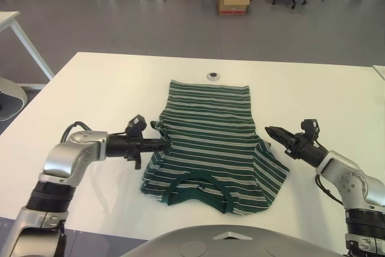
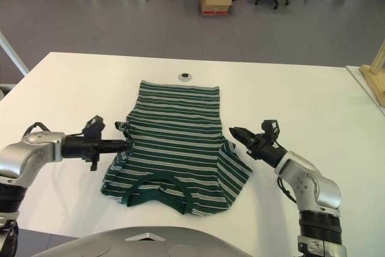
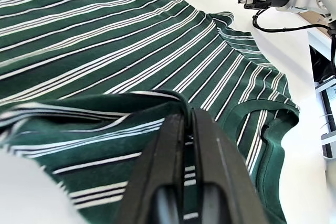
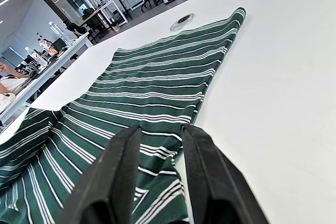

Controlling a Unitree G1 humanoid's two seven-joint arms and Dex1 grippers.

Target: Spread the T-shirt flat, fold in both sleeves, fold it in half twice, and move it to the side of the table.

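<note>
The green striped T-shirt (image 1: pixel 210 130) lay in the middle of the white bench (image 1: pixel 90 82), collar toward the robot and hem just short of a small round disc (image 1: pixel 213 76). In the head views the left gripper (image 1: pixel 163 143) met the shirt's left edge, though a grip on the cloth was hard to judge there. The left wrist view settled it: the jaws were pressed together on a raised fold of striped fabric. That same view also caught the right gripper (image 1: pixel 269 130) far across the shirt. It sat just beside the shirt's right edge, near the spread right sleeve (image 1: pixel 274 170). The head views showed its tips as one dark point, while its own wrist view showed the jaws a narrow gap apart, holding nothing, with shirt and bench beyond.
</note>
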